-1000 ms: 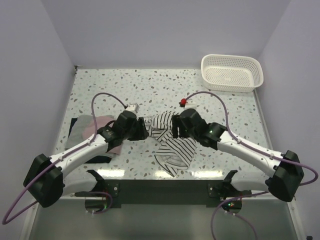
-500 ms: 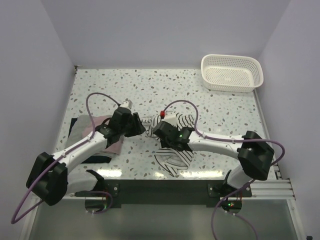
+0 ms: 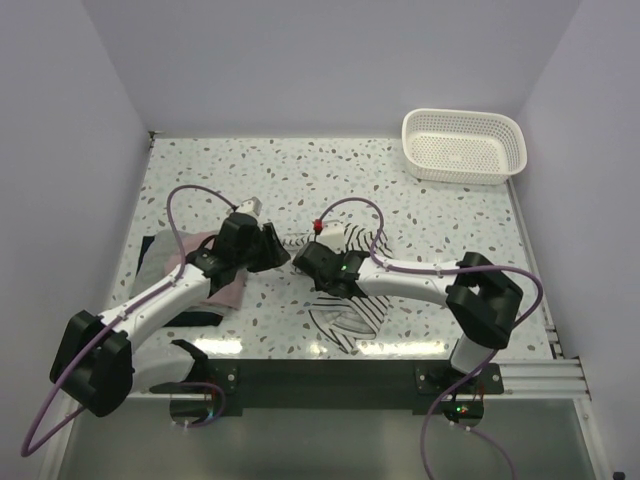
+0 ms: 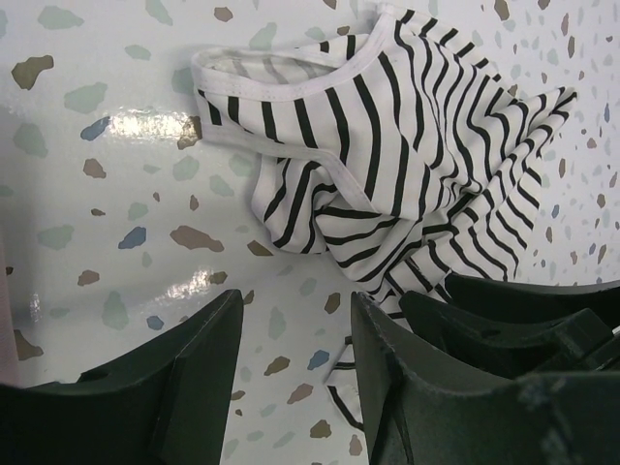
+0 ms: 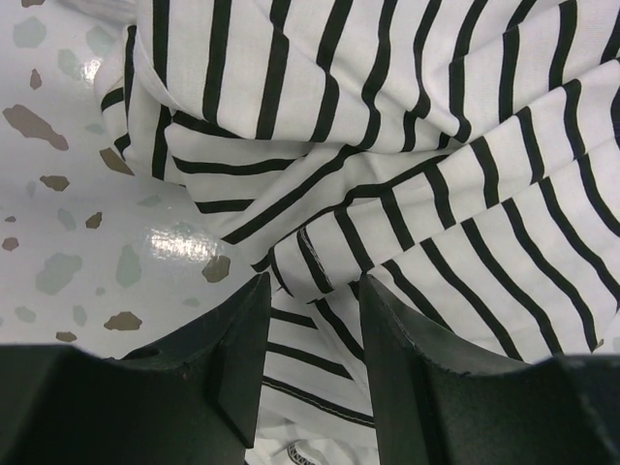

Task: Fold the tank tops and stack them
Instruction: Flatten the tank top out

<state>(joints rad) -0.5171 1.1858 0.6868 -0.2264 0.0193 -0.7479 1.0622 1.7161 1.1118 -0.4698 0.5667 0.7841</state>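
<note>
The white tank top with thin black stripes (image 3: 350, 305) lies crumpled at the table's middle front; it also shows in the left wrist view (image 4: 387, 165) and fills the right wrist view (image 5: 407, 145). My left gripper (image 3: 275, 250) is open just left of it, with bare table and one hem corner between its fingers (image 4: 295, 310). My right gripper (image 3: 305, 262) is open, low over the cloth, with a striped fold between its fingers (image 5: 312, 291). The pink top (image 3: 228, 292) lies on the navy top (image 3: 152, 258) at the left, under my left arm.
A white lattice basket (image 3: 465, 145) stands at the back right corner. White walls close the table on the left, back and right. My right arm's elbow (image 3: 485, 295) is folded at the front right.
My right gripper has swung left across the striped top, its elbow folding in. My left gripper has drawn back slightly to the left. The striped top lies about where it was.
</note>
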